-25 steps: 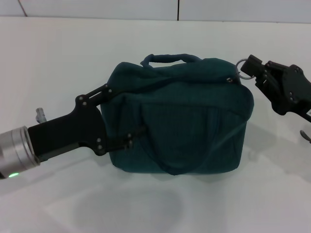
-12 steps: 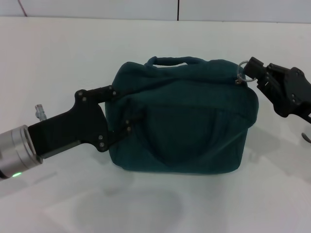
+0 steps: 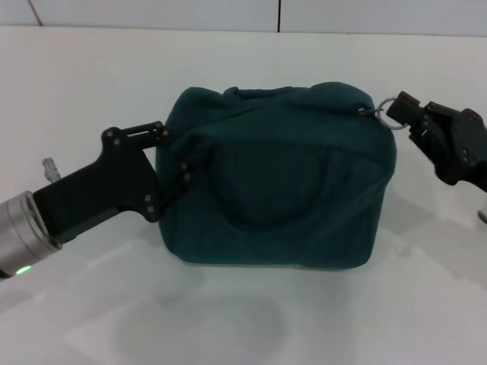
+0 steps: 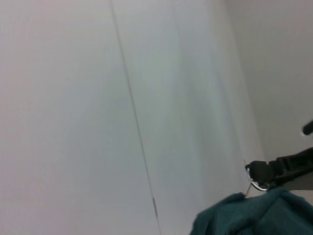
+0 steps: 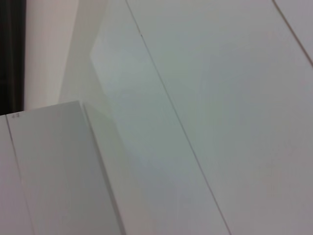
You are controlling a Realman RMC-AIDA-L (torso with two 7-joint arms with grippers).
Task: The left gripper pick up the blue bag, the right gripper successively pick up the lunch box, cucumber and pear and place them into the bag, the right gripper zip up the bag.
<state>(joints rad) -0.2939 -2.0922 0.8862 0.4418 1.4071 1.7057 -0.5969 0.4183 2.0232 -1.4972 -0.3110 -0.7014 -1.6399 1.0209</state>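
The blue bag (image 3: 289, 190) stands in the middle of the white table in the head view, bulging, with its top closed over. My left gripper (image 3: 173, 152) is at the bag's left end, closing on the fabric there. My right gripper (image 3: 396, 110) is at the bag's top right corner, shut on the metal zipper ring (image 3: 383, 106). The left wrist view shows the bag's top (image 4: 254, 218) and the right gripper's tip (image 4: 261, 171) with the ring. Lunch box, cucumber and pear are out of view.
A small silver fitting sticks out from the left gripper. The right wrist view shows only white surfaces.
The left gripper has shifted left, drawing the bag's left end with it. The right gripper and ring have moved slightly right. The bag's top handle has sunk almost out of sight.
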